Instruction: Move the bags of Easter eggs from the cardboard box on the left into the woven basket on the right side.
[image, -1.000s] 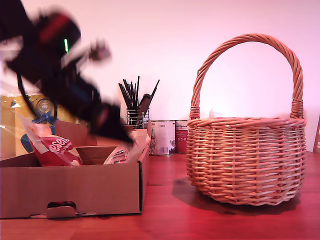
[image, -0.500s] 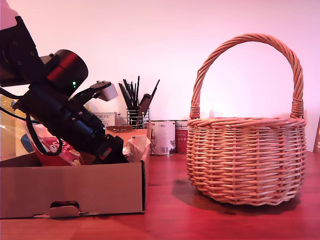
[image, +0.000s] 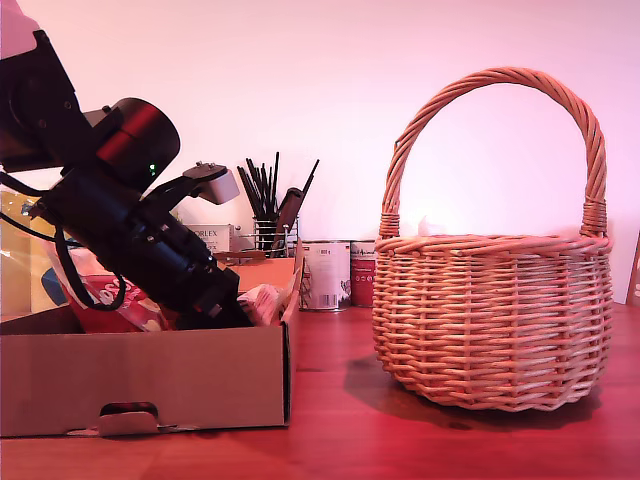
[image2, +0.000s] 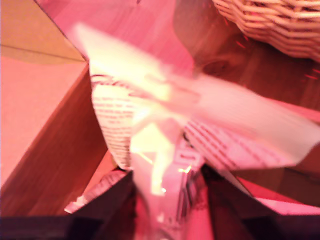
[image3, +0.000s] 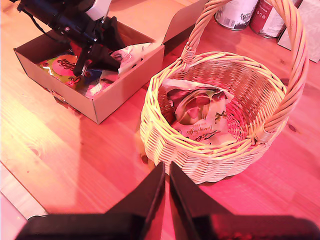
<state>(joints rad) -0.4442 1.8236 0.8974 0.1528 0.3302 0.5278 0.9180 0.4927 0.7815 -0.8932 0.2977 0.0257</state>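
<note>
my first gripper (image2: 167, 200) pinches a white crinkly bag (image2: 165, 130) inside the cardboard box (image: 140, 375), lower left of the exterior view. my second gripper (image3: 166, 175), jaws together and empty, hangs above the woven basket (image3: 200, 160).

A reddish-brown wooden table (image: 340, 440) carries a low brown cardboard box (image: 140, 385), a round tan wicker basket (image: 495, 320) and two printed tins (image: 335, 275) behind them.

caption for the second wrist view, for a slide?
My second gripper hovers shut above the woven basket holding one sweet bag, while my first gripper grips a white bag in the cardboard box.
</note>
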